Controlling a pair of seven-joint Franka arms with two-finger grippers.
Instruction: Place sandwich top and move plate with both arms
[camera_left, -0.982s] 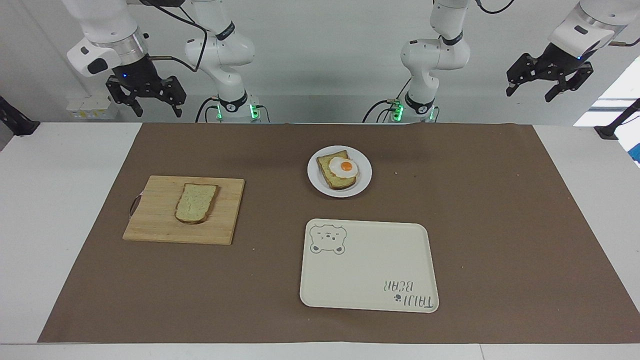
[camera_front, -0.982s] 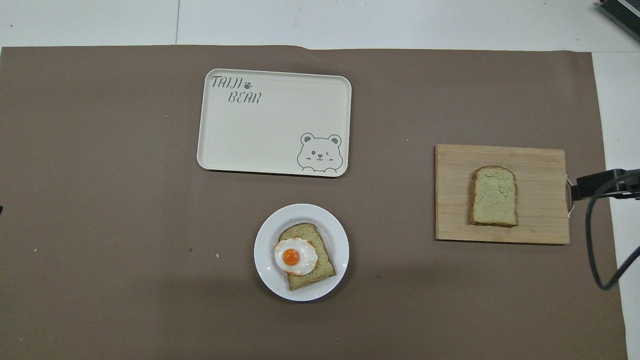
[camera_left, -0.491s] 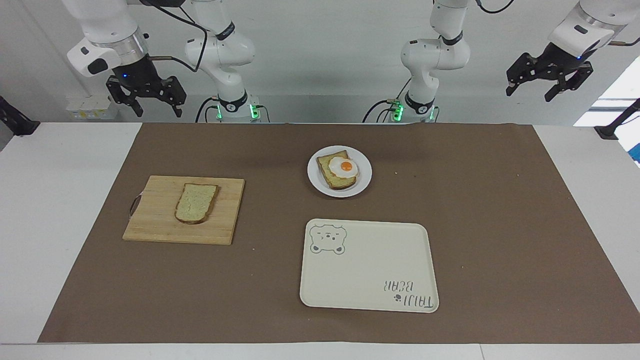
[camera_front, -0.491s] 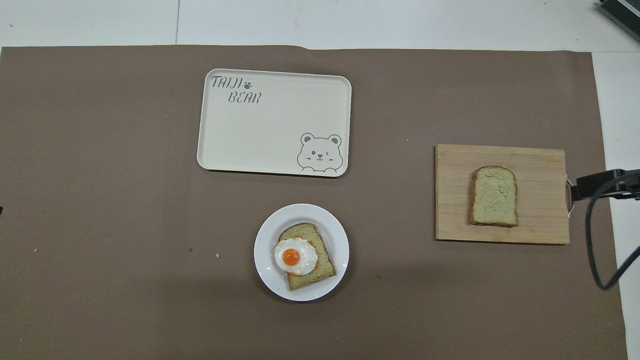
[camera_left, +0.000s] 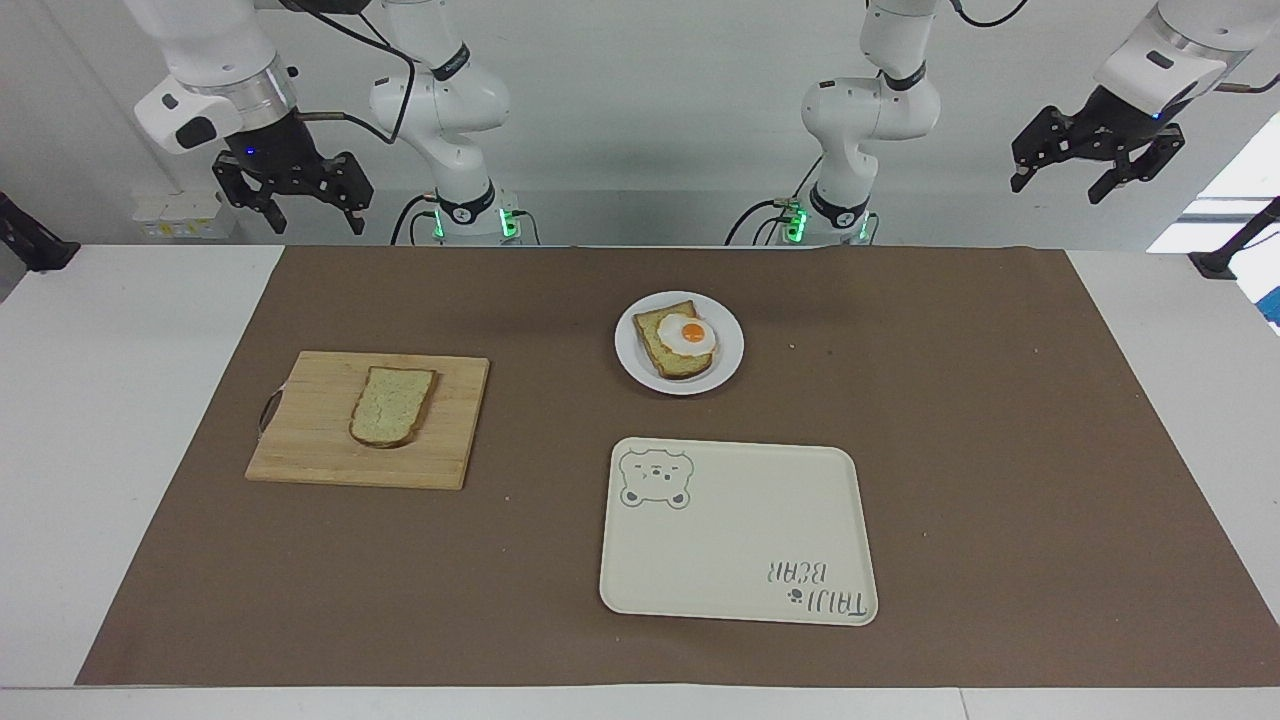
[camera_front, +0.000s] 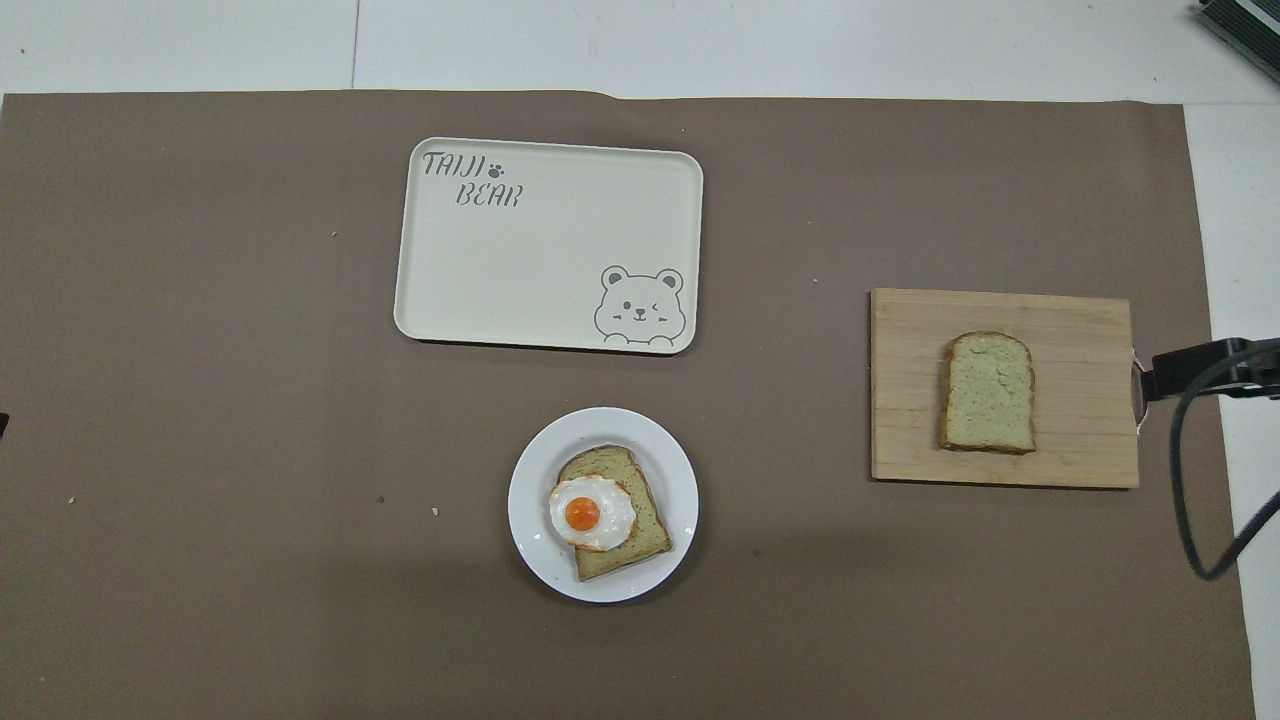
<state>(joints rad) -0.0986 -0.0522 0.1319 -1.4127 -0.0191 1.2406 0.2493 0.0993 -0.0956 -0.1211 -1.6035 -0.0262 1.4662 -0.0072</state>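
1. The bench (camera_left: 120, 420) carries a brown mat (camera_left: 960, 420).
2. The bear tray (camera_front: 540, 260) lies at 12 o'clock from the plate (camera_front: 530, 470) in the overhead view.
3. The cutting board (camera_front: 900, 400), at the plate's 2 o'clock, bears the sandwich top (camera_front: 988, 392).
4. The plate holds egg-topped bread (camera_front: 640, 535).
5. The left gripper (camera_left: 1098, 180) and right gripper (camera_left: 292, 212) hang raised above the bench ends, fingers spread, holding nothing.

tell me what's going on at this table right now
Nothing is being handled yet. The sandwich top lies on a wooden cutting board toward the right arm's end of the table. The plate carries a bread slice with a fried egg on it, and the bear tray lies farther from the robots than the plate. The right gripper hangs open, raised above the table edge near the board's end; the left gripper waits open and raised at its own end.
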